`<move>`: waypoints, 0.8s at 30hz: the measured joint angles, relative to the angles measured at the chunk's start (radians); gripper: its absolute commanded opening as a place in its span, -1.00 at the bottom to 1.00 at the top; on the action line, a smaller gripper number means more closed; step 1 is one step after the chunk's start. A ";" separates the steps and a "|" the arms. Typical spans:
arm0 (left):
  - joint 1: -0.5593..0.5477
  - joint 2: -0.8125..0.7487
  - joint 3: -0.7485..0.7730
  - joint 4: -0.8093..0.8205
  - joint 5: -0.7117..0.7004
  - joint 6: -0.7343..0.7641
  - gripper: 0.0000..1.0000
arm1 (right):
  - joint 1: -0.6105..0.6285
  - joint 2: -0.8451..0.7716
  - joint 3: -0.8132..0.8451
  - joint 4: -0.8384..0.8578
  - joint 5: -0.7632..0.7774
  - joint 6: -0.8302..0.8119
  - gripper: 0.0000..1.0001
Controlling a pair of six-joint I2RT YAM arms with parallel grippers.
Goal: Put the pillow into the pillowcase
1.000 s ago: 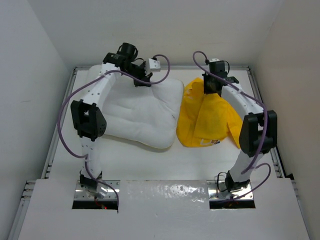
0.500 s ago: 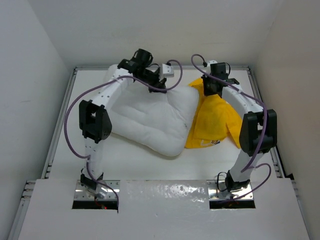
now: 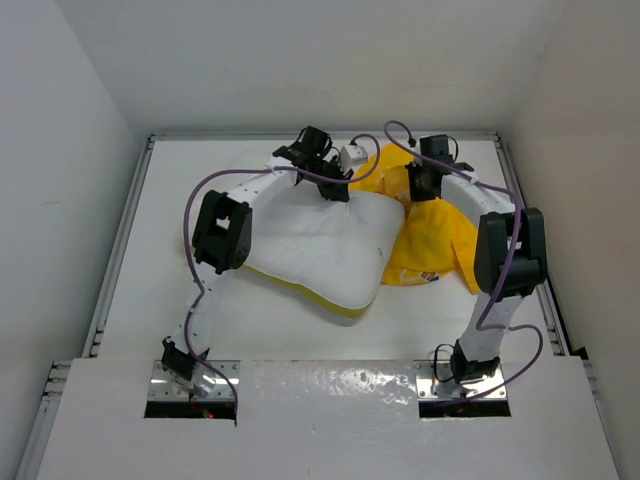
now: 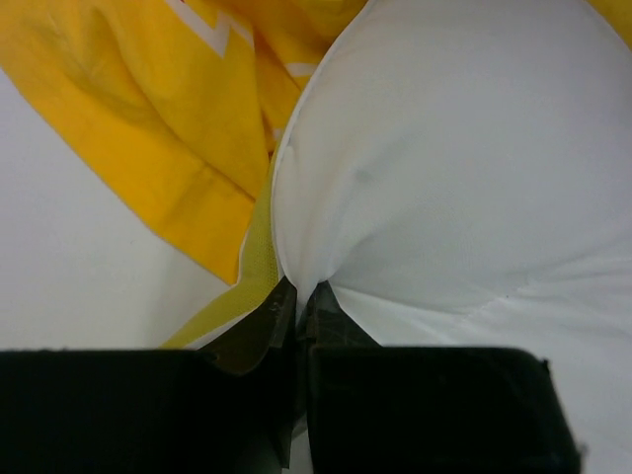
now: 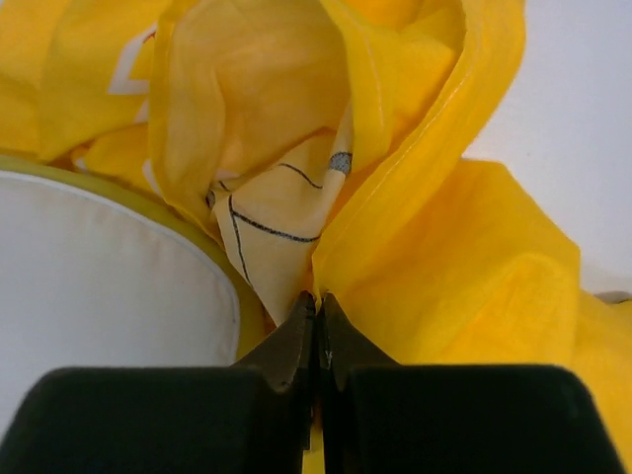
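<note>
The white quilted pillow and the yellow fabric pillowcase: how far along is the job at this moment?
Done: left gripper pinches the edge of the white quilted pillow; right gripper pinches the yellow fabric pillowcase. In hand: pillow corner meets the bunched case. To do: nearly the whole pillow lies outside, not yet inserted.

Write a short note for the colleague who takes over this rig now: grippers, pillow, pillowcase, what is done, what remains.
Left gripper: shut on the pillow, at its far edge.
Right gripper: shut on a fold of the pillowcase.
The pillow lies flat, its far right corner against the bunched pillowcase beside it.
Done: both things gripped and touching.
Left: nearly all the pillow is outside; open the case mouth and feed the pillow in.
</note>
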 measured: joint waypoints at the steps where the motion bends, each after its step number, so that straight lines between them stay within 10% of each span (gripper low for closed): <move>1: 0.000 0.000 -0.001 0.007 -0.015 -0.001 -1.00 | 0.000 0.003 0.000 -0.004 0.012 0.004 -1.00; 17: 0.033 -0.009 0.421 -0.204 0.025 0.015 -1.00 | 0.003 -0.070 0.005 -0.040 0.023 -0.018 -1.00; 24: 0.032 -0.069 0.322 -0.117 0.038 0.037 -1.00 | 0.005 -0.121 0.005 -0.066 0.015 -0.032 -1.00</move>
